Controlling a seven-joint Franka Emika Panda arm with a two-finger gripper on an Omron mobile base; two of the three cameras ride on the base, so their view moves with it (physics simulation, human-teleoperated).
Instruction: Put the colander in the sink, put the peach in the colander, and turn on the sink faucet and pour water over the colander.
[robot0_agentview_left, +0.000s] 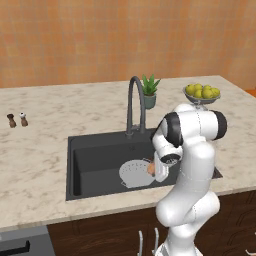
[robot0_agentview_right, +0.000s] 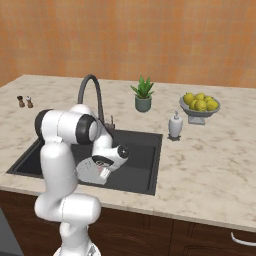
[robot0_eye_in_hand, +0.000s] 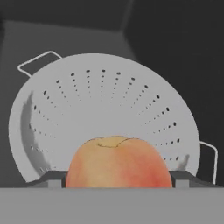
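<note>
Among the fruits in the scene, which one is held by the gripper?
The peach, orange-red, sits between the gripper fingers above the colander. The yellow-green fruits lie piled in a bowl on the counter.

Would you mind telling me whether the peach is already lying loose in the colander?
No, the peach sits between the fingertips of the hand, above the colander in the sink.
</note>
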